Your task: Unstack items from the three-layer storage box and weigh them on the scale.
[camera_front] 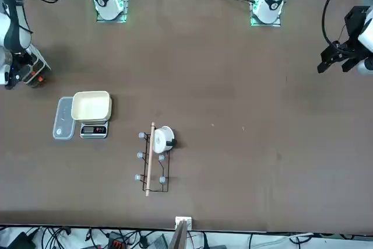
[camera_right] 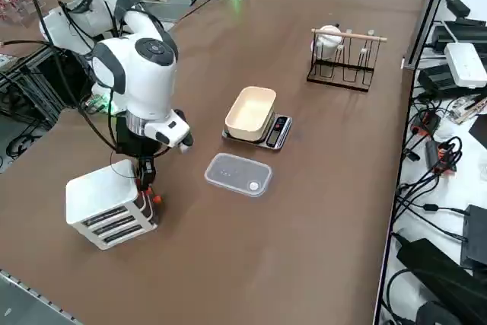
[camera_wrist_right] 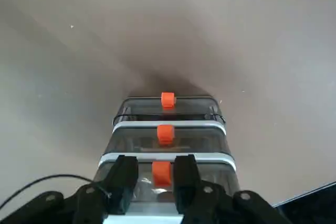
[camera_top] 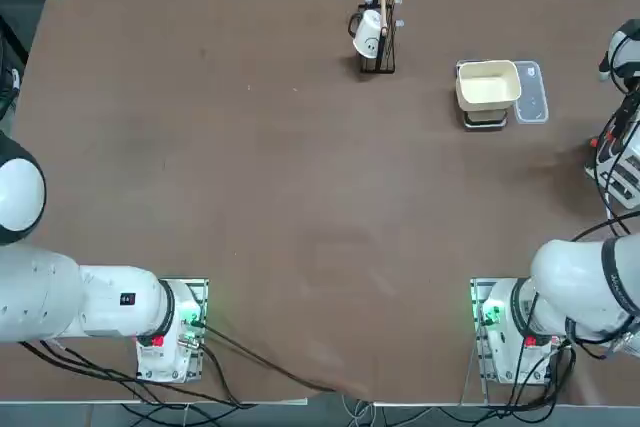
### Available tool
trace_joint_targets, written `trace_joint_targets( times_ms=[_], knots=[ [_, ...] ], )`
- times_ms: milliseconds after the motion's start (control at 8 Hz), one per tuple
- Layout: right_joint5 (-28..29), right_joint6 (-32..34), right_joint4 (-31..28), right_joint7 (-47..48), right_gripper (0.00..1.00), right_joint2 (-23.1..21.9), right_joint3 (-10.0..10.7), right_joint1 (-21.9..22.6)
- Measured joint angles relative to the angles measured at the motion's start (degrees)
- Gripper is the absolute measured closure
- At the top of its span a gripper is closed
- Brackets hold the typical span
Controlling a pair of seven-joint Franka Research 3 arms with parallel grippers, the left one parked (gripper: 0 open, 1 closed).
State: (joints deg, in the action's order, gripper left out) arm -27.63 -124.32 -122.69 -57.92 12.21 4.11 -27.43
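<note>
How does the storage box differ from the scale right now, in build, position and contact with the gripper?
Build: the storage box is a three-tier stack with an orange tab on each layer; the scale is one low silver-grey base under a cream tray.
Position: the box sits at the table's edge, the scale further in beside a clear panel.
Contact: the right gripper straddles the box's top orange tab; nothing is at the scale.
Shared: both stand upright on the table.

text: none legible | scale (camera_right: 275, 132) display: digits too small to read
</note>
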Motion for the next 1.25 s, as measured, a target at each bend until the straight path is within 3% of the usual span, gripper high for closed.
trace_joint_targets(
  times_ms=[1250],
  knots=[
    [-1.9, -0.7, 0.0, 2.6, 0.65, 0.8, -0.3, 0.0]
  ],
)
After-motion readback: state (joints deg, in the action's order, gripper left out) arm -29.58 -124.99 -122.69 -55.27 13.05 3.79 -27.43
